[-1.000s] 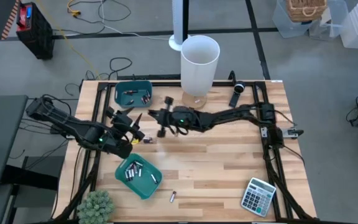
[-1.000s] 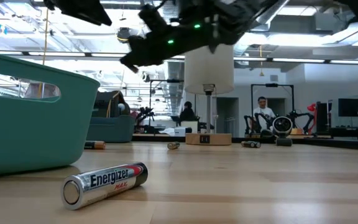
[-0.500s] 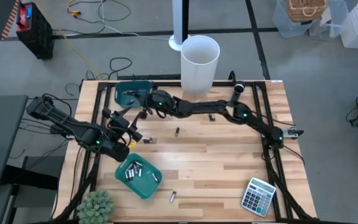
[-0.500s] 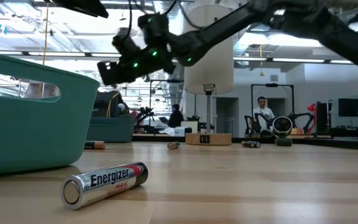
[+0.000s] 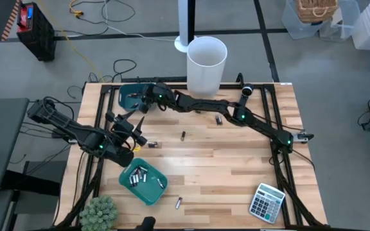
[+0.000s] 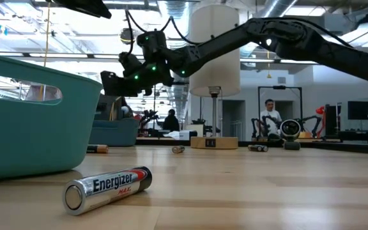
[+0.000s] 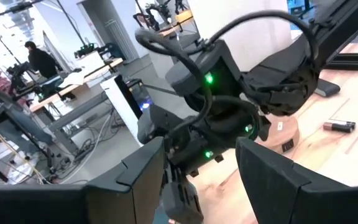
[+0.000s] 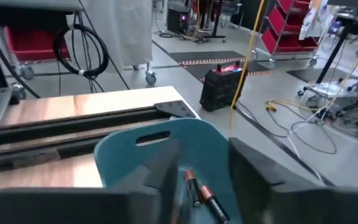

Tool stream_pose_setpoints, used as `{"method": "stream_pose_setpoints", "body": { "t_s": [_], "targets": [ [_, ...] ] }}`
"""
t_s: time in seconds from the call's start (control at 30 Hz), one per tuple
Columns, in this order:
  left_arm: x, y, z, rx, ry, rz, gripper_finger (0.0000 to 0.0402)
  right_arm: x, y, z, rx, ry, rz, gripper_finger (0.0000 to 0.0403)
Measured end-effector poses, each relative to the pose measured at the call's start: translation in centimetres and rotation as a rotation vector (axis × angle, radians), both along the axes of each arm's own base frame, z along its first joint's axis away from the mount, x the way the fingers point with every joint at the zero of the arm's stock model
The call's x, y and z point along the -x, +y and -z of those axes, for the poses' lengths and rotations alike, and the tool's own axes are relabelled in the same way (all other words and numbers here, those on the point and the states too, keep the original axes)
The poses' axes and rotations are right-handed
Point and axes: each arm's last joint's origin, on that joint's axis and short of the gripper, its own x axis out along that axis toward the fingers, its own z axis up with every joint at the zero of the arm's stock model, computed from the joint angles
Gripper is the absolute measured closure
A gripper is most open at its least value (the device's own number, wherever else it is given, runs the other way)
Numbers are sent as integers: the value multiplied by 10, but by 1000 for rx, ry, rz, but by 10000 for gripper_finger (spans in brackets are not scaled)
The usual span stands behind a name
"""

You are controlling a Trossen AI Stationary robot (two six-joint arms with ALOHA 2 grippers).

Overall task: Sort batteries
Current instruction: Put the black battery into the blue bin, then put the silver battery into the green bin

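My right gripper point(image 5: 146, 99) point(image 8: 204, 162) reaches far across the table and hovers open over the far teal bin point(image 5: 128, 90) point(image 8: 135, 155). A few batteries point(image 8: 199, 191) lie on that bin's floor, below its fingers. My left gripper point(image 5: 135, 125) point(image 7: 201, 162) hangs open and empty above the table between the two bins, facing the right arm's wrist. The near teal bin point(image 5: 150, 194) point(image 6: 30, 121) holds several batteries point(image 5: 137, 176). Loose batteries lie on their sides on the wood point(image 5: 184, 135) point(image 5: 218, 120) point(image 5: 151, 145) point(image 5: 178, 203), one close to the low camera point(image 6: 107, 188).
A tall white lamp point(image 5: 206, 61) stands at the far edge, a black oblong device point(image 5: 245, 97) to its right. A calculator point(image 5: 266, 201) lies at the near right corner and a small plant point(image 5: 99, 212) at the near left. A person point(image 6: 270, 115) shows beyond the table.
My right gripper has swung from the table's middle toward the far left and slightly down, stretching the arm out, and now hangs over the far teal bin. My left gripper has stayed in place.
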Motion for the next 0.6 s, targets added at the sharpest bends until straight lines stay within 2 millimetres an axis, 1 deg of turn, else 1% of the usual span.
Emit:
{"method": "stream_pose_setpoints", "body": {
  "t_s": [0.07,0.13,0.23,0.37,0.5,0.6],
  "targets": [
    [0,0,0,-2,3,0,207,1,-1,-3,-8,-4,-1,216],
    [0,0,0,-2,4,0,207,1,1,-6,-11,-3,-31,186],
    [0,0,0,-6,10,0,207,1,9,-13,-11,12,-61,166],
    [0,0,0,-11,18,1,207,-1,25,-18,-8,38,-91,171],
    [1,0,1,-24,31,-2,207,-6,45,-18,1,38,-120,194],
    [1,1,0,-44,51,-4,207,-10,61,-20,43,42,-109,214]
  ]
}}
